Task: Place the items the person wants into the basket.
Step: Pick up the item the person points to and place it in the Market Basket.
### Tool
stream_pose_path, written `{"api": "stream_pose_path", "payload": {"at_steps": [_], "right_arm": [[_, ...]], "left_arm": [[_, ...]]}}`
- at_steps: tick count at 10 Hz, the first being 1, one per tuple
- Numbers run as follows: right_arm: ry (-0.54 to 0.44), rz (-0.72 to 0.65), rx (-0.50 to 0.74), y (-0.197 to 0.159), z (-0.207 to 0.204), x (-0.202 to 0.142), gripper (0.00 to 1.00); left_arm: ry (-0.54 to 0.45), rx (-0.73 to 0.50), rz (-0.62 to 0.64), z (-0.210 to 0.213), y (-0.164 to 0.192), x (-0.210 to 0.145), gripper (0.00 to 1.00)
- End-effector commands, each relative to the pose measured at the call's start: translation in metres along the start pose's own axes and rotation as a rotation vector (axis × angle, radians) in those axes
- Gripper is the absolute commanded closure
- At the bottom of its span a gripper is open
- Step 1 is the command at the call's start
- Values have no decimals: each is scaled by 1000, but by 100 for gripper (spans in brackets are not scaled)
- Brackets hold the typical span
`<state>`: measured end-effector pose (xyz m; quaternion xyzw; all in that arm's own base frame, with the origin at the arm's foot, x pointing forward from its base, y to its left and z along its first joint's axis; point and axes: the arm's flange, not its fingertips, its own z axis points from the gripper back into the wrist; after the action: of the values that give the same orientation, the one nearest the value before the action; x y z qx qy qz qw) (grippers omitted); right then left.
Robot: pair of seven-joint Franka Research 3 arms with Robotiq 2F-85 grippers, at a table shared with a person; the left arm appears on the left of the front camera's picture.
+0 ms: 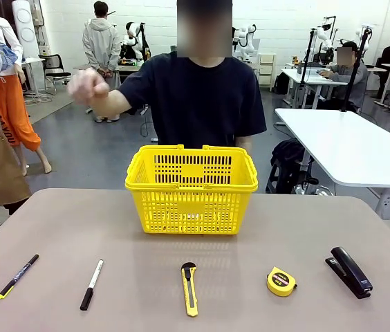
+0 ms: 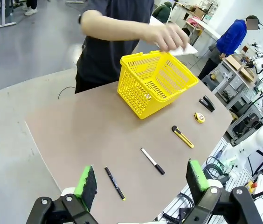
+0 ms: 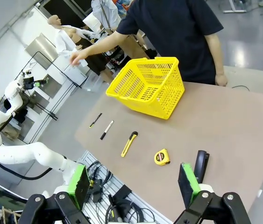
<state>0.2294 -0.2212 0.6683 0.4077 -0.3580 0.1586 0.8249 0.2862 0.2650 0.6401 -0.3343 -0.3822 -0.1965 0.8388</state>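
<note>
Wrist views show the left gripper (image 2: 141, 179) and right gripper (image 3: 133, 182) both spread wide and empty, the basket (image 1: 191, 200) standing before the person (image 1: 195, 97).

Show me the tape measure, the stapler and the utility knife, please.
tape measure (image 1: 281, 281), front view, middle of its round yellow case.
stapler (image 1: 349, 272), front view, middle of its black top arm.
utility knife (image 1: 190, 290), front view, middle of its yellow handle.

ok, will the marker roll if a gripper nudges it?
Likely: the marker looks round and slim, lying flat on the table, so a sideways push probably rolls it. It looks rigid and small, so probably stiff and light.
</note>
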Motion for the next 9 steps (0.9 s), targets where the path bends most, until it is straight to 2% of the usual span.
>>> {"api": "stream_pose_path", "payload": {"at_steps": [1, 9], "right_arm": [[-9, 12, 18, 0, -1, 2, 0], [-9, 12, 18, 0, -1, 2, 0]], "left_arm": [[-16, -15, -22, 0, 1, -1, 0], [-16, -15, -22, 0, 1, -1, 0]]}}
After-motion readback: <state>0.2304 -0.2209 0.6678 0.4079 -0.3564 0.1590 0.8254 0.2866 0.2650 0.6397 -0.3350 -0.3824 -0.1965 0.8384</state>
